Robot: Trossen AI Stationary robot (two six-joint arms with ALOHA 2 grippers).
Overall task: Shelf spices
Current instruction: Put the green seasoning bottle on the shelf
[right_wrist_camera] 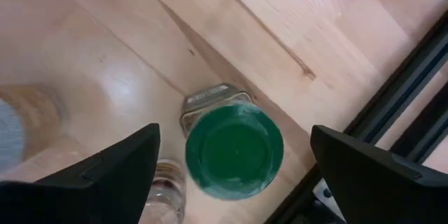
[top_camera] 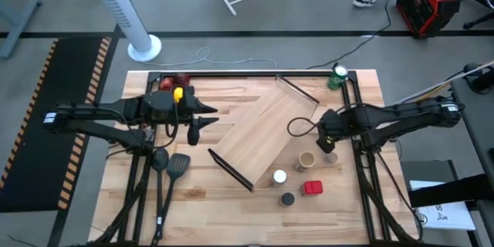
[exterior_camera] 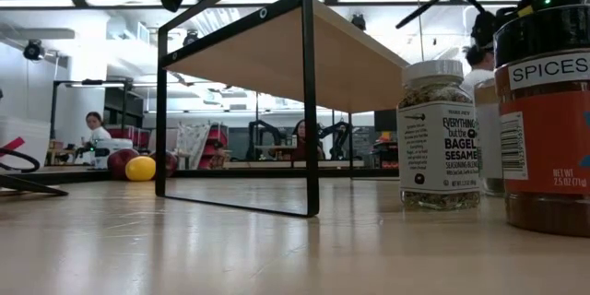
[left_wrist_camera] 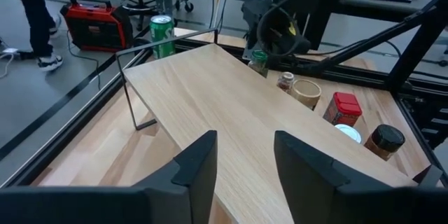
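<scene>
The light-wood shelf [top_camera: 266,135] stands slantwise mid-table on its black end bars [exterior_camera: 309,101]. My left gripper [top_camera: 204,120] hovers open off the shelf's left end, its fingers [left_wrist_camera: 199,164] pointing over the shelf top [left_wrist_camera: 224,84]. My right gripper [top_camera: 329,140] is open above the green-topped jar [right_wrist_camera: 234,150], one finger on either side and clear of it. That jar stands on the table beside the small silvery-topped jar [right_wrist_camera: 164,192]. The tan-topped [top_camera: 306,160], white-topped [top_camera: 279,176], red-topped [top_camera: 312,188] and black-topped [top_camera: 288,199] jars stand near the shelf's right side.
A green can [top_camera: 338,76] stands at the far right corner, and red and yellow fruit [top_camera: 178,91] sit near the far left corner. Black spatulas [top_camera: 174,166] lie at the near left. A black frame [top_camera: 356,123] rims the table. People sit in the room behind [exterior_camera: 95,124].
</scene>
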